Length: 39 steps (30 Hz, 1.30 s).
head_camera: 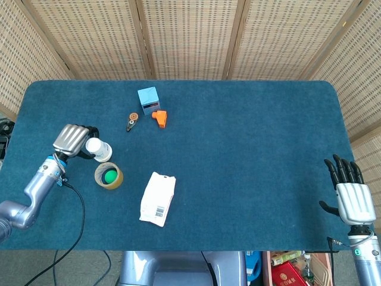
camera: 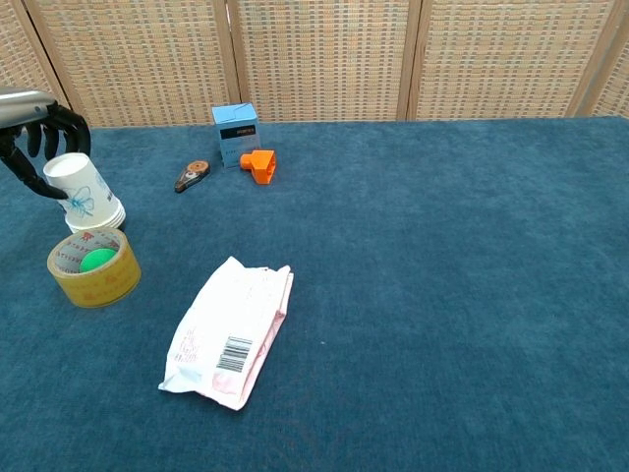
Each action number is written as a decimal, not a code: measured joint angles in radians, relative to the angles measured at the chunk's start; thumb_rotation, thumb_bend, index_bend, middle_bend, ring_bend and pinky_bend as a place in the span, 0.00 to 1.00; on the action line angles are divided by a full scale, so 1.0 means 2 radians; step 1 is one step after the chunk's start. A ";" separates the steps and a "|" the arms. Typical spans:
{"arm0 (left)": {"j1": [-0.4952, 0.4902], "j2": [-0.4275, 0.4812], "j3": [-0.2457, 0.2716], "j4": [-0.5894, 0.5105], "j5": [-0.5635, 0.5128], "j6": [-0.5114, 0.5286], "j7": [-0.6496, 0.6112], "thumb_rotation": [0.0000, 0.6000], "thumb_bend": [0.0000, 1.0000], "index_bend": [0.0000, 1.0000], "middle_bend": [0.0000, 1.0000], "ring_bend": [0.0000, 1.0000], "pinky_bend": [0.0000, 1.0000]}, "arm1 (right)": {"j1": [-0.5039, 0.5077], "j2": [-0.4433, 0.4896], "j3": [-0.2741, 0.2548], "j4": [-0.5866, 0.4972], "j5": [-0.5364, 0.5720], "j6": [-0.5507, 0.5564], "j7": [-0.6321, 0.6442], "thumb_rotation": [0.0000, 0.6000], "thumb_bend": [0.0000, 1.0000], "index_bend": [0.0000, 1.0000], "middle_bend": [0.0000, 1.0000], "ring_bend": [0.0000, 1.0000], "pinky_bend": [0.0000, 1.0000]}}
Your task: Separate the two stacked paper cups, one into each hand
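Note:
The two stacked paper cups point(head_camera: 99, 149), white with a blue print, stand upside down at the left of the blue table, just behind a tape roll. In the chest view the stack point(camera: 86, 197) leans to the left. My left hand point(head_camera: 70, 139) grips its upper end, with fingers point(camera: 61, 120) curled around the far side and the thumb against the near side. My right hand point(head_camera: 351, 199) hovers far off at the table's front right edge, fingers spread and holding nothing; the chest view does not show it.
A yellow tape roll point(head_camera: 109, 176) with a green ball inside sits right in front of the cups. A white packet point(head_camera: 158, 198) lies mid-table. A blue box point(head_camera: 148, 98), an orange piece point(head_camera: 159, 118) and a small tape dispenser point(head_camera: 132, 121) lie further back.

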 measured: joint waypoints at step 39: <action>-0.107 -0.042 -0.078 -0.097 -0.016 -0.132 -0.675 1.00 0.09 0.54 0.52 0.50 0.49 | 0.096 -0.021 0.016 0.183 -0.153 0.047 0.175 1.00 0.03 0.38 0.22 0.10 0.08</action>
